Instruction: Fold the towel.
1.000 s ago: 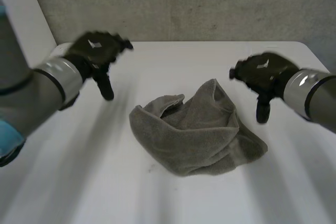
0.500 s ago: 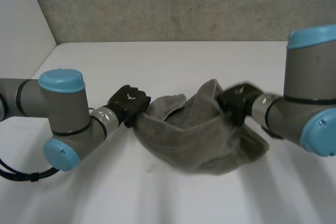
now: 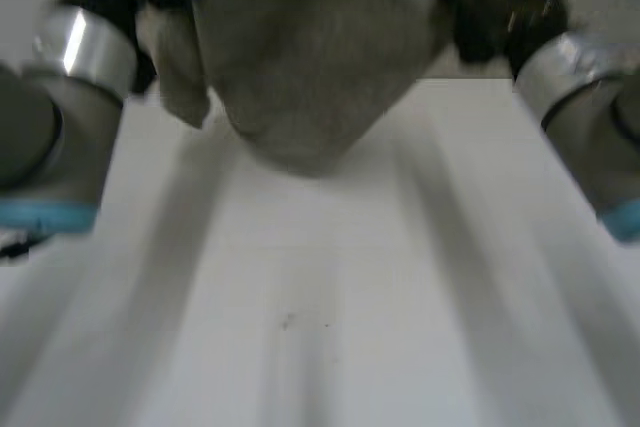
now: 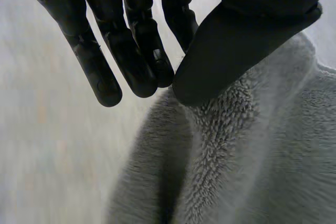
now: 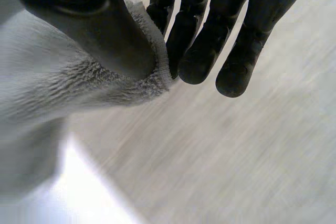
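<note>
lifted since 0.5 s ago, the towel (image 3: 310,57) now hangs clear above the white table (image 3: 330,327), sagging in a bunch between my 2 hands. my left hand (image 4: 131,40) pinches 1 edge between thumb and fingers; my right hand (image 5: 89,24) pinches another edge likewise.

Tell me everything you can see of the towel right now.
The towel is grey, fluffy terry cloth with a stitched hem. It hangs in the air above the white table, bunched rather than spread, sagging to a rounded low point in the middle, with a small flap dangling on the left arm's side. The left hand pinches one edge between thumb and fingers; the right hand pinches the hemmed edge likewise.
</note>
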Tool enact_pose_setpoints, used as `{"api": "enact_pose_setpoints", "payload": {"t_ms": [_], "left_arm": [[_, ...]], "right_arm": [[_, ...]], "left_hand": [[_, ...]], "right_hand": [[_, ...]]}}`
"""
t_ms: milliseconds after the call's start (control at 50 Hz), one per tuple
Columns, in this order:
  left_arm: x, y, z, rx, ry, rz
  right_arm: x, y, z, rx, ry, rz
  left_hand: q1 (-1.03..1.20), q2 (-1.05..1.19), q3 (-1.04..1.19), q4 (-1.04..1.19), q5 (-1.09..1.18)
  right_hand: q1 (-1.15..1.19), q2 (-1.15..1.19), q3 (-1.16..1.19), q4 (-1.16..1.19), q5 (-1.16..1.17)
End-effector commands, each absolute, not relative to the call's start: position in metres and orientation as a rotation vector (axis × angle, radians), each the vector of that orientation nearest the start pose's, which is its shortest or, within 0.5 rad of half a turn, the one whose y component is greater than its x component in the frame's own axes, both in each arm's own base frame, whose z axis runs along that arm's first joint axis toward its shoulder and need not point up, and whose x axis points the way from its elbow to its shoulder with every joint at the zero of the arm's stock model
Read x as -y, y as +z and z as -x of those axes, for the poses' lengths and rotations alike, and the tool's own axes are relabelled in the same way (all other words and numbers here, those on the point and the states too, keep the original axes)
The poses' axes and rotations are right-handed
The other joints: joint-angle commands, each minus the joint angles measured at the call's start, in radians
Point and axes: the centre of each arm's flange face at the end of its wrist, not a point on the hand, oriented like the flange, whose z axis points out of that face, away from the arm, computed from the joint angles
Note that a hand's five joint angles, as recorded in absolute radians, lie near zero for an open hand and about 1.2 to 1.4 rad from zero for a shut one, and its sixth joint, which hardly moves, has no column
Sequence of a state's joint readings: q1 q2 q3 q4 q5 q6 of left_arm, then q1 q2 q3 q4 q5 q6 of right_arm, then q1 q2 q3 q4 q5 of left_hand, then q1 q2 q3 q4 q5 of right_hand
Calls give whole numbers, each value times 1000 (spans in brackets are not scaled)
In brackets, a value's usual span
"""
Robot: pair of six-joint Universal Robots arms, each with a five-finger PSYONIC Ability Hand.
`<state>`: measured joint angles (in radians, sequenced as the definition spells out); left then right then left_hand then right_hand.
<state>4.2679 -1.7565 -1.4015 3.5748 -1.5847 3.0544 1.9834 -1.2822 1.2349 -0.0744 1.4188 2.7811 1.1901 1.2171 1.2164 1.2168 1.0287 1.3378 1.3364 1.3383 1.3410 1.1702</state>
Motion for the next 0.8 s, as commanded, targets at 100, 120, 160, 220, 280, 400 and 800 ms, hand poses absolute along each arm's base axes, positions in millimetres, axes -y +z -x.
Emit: {"api": "enact_pose_setpoints", "payload": {"t_ms": [100,120,160,220,280,400,800], "left_arm": [[218,190,259,-2521,-2208,-669],[207,177,259,-2570,-2130,-716],[196,166,260,-2625,-2050,-761],[169,155,265,-2708,-1916,-885],[144,156,272,-2766,-1815,-1015],[133,173,278,-2760,-1824,-1090],[257,187,265,-2362,-1906,-1040]], "right_arm": [[231,177,-271,-2254,-1379,1586],[231,177,-271,-2254,-1378,1586],[227,165,-268,-2265,-1361,1602],[225,165,-267,-2267,-1366,1601],[228,171,-262,-2272,-1406,1577],[242,188,-238,-2320,-1555,1474],[266,161,-201,-2386,-1764,1344]], "left_hand": [[206,179,180,180,193],[206,179,180,180,193],[206,179,180,180,193],[206,179,180,180,193],[38,11,12,11,25],[-680,-707,-706,-707,-693],[-695,-722,-721,-721,-708]], "right_hand": [[58,60,58,55,52],[58,60,58,55,52],[58,60,58,55,52],[58,60,58,55,52],[58,60,58,55,52],[58,60,58,55,52],[58,60,58,55,52]]}}
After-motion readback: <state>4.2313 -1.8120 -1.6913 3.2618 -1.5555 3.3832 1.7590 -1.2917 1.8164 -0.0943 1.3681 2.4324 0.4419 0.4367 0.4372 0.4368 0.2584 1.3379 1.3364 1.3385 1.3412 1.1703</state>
